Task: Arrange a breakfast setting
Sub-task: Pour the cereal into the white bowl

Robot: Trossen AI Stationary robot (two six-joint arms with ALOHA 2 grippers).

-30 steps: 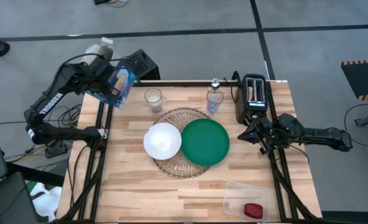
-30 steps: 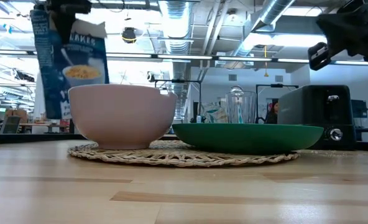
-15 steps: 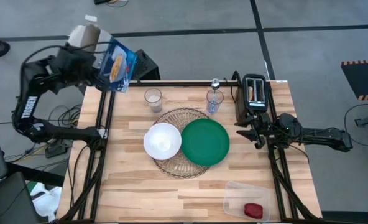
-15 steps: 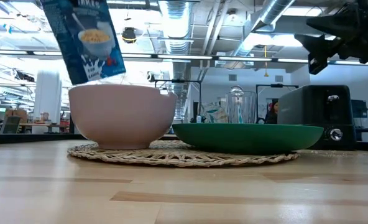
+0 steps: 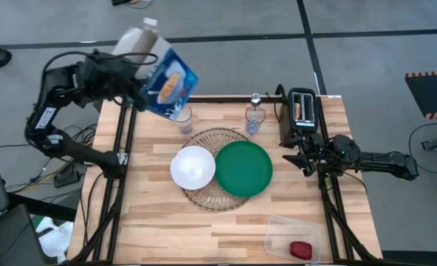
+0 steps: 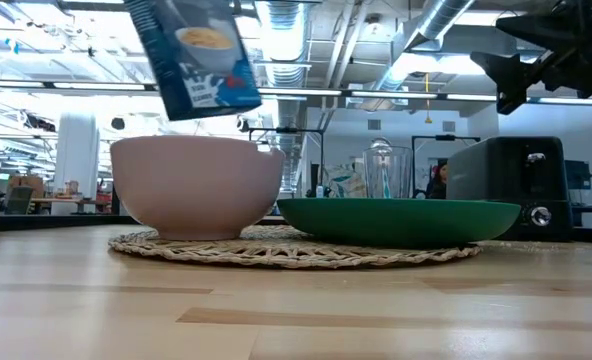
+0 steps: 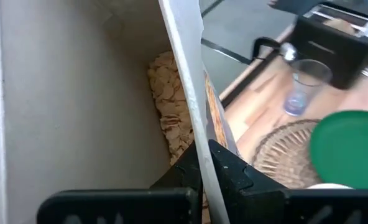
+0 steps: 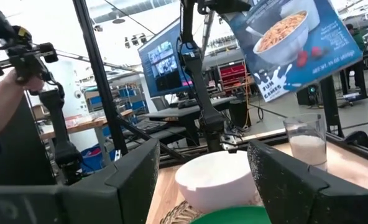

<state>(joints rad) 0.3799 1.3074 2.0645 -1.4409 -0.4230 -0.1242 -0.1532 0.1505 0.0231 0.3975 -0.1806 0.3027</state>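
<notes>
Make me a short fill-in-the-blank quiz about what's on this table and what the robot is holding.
The left gripper holds the cereal ____ in the air.
The white bowl sits on the woven ____.
Beside the bowl lies a plate coloured ____.
The clear tub holds something coloured ____.

Missing words: box; mat; green; red
</notes>
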